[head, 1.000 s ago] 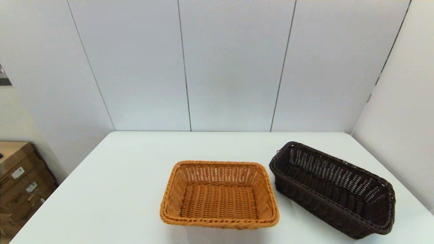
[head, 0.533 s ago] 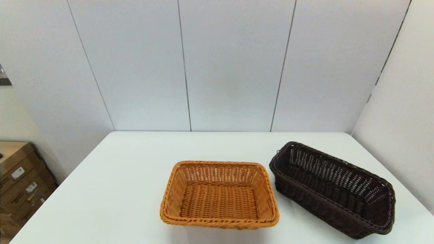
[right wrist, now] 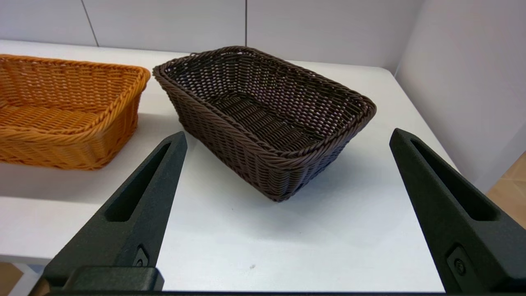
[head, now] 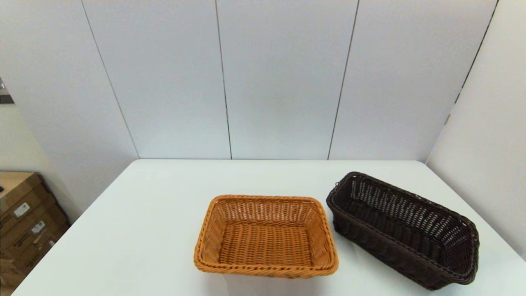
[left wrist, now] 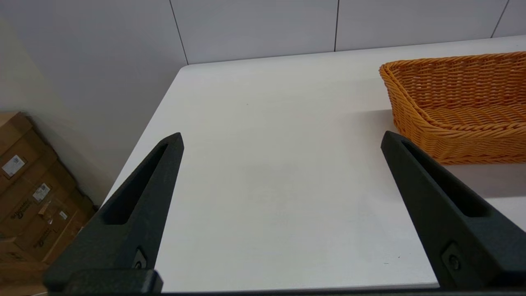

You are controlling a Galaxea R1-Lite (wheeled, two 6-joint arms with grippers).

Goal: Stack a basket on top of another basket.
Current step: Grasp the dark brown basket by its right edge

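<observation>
White surface [head: 135,230], backed by pale wall panels [head: 283,78], carrying both baskets. Stacked cardboard boxes [head: 22,218] on the floor, well off to the left of the orange-tan basket and beyond the surface's left edge.

Orange-tan basket [head: 266,236] upright near the front edge of the surface, roughly central, open side up, nothing inside. Taken as the landmark for the rest.

Dark brown basket [head: 404,230] just to the right of the orange-tan basket, also upright on the surface and unstacked, turned at an angle so that one corner points toward the orange-tan basket's far right corner. Near that corner the two rims close together, a narrow strip of white showing between them in the right wrist view; not touching as far as can be told. Rest of the dark basket running away to the right and toward the front. Nothing inside.

Right gripper [right wrist: 287,135] low in front of the dark brown basket [right wrist: 263,119], to the right of the orange-tan basket [right wrist: 65,111], jaws wide apart and holding nothing, one near corner of the dark basket lying between the two fingertips in that view, still clear of them.

Left gripper [left wrist: 281,137] out to the left of the orange-tan basket [left wrist: 456,102], above bare surface [left wrist: 267,123], jaws likewise spread wide, gripping nothing, the basket just beyond the nearer fingertip.
</observation>
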